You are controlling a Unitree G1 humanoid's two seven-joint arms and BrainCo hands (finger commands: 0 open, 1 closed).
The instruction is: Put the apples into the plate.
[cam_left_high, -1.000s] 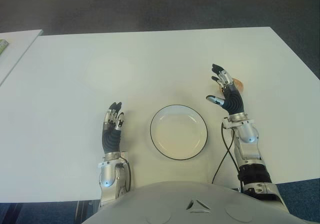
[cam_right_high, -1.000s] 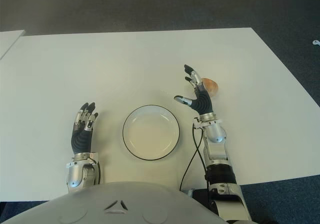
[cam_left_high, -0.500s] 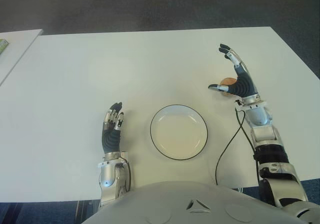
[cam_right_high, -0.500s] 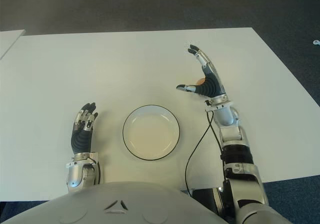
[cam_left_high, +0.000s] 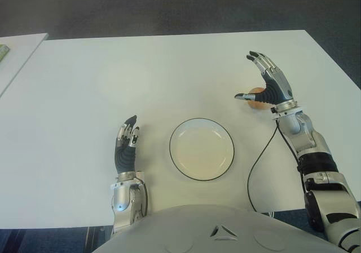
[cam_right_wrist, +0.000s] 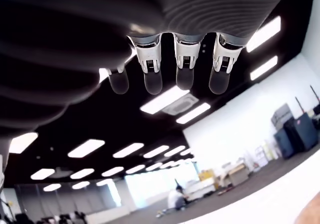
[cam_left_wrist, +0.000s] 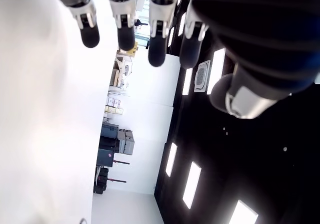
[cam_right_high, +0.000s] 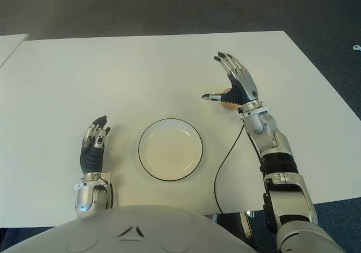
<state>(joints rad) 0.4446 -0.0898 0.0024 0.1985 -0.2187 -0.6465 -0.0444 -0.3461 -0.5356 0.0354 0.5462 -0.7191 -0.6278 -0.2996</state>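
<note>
One apple (cam_left_high: 256,92) lies on the white table (cam_left_high: 169,72), to the right of and beyond the plate; only a small orange-red part of it shows behind my right hand. The white plate (cam_left_high: 201,149) with a dark rim stands empty near the table's front edge. My right hand (cam_left_high: 251,78) hovers over the apple, open, its fingers spread and slightly bent and its thumb pointing toward the plate. The right wrist view shows a sliver of the apple (cam_right_wrist: 313,212) below the straight fingers (cam_right_wrist: 186,69). My left hand (cam_left_high: 127,143) shows to the left of the plate, open and holding nothing.
A black cable (cam_left_high: 260,157) hangs from my right wrist down past the plate's right side. A second white table (cam_left_high: 17,50) stands at the far left with a green item (cam_left_high: 3,52) at its edge. Dark carpet lies beyond the table.
My right hand has moved a little to the right and farther away, and still stands over the apple. The left hand has not moved.
</note>
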